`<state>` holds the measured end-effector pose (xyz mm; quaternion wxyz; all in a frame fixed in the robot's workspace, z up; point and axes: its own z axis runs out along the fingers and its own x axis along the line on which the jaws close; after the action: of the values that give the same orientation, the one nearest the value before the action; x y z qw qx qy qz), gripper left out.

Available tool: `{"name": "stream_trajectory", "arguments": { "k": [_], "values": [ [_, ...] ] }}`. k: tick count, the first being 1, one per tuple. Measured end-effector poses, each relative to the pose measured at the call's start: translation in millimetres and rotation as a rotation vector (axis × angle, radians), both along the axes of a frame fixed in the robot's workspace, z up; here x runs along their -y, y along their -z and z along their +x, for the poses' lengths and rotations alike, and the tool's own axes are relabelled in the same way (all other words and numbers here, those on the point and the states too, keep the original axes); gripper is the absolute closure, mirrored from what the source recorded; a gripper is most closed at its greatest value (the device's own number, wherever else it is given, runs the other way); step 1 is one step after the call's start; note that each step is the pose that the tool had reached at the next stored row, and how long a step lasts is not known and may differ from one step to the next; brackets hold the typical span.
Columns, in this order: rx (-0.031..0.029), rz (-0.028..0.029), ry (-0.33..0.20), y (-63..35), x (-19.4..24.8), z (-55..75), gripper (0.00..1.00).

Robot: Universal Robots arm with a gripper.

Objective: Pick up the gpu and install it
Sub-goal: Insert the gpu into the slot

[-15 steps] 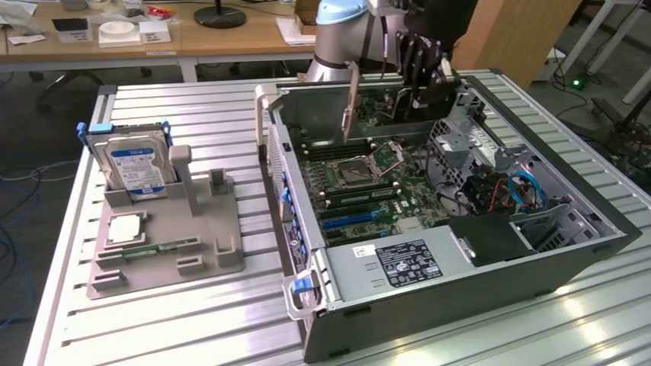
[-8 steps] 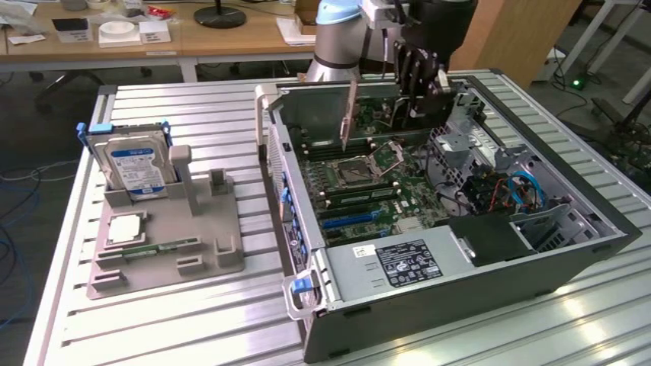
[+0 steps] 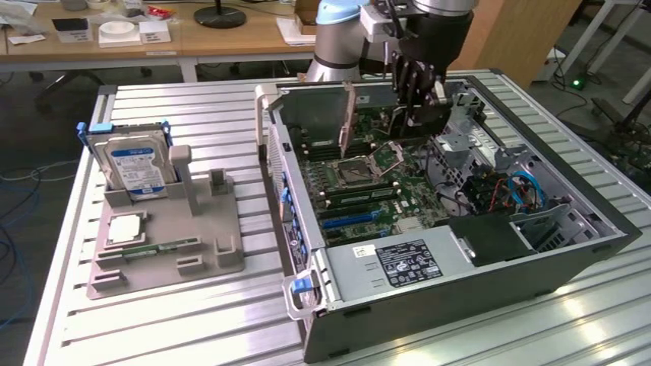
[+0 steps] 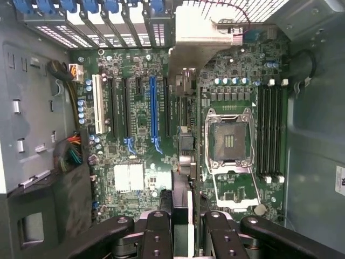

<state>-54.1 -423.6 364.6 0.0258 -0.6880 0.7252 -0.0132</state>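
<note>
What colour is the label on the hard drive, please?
Blue label; exterior view shows it best.

You're seeing a hard drive (image 3: 133, 164) standing in a grey holder (image 3: 194, 229), with an open computer case (image 3: 458, 305) lying beside it.

No wording was legible: print on the hard drive (image 3: 124, 143) blue label (image 3: 137, 171) and power supply (image 3: 351, 278) black label (image 3: 415, 261) was too fine.

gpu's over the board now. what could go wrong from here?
1. The gpu, held in the fingers, hangs edge-on between the blue slot and the open CPU socket; a sideways drift could strike the socket's contacts.
2. Its bracket sits close to the blue-latched rear frame and may snag there.
</note>
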Motion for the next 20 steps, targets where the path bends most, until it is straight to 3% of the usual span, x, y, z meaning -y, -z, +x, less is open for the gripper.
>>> {"name": "stream_trajectory", "arguments": {
  "k": [6, 15, 20],
  "values": [
    [-0.0022, 0.0025, 0.000, 10.5, 2.9, 0.0, 0.72],
    [-0.0083, 0.0025, 0.000, 25.8, 2.9, -2.0, 0.72],
    [-0.0099, -0.0010, 0.033, 33.2, 2.8, -4.8, 0.72]
  ]
}}
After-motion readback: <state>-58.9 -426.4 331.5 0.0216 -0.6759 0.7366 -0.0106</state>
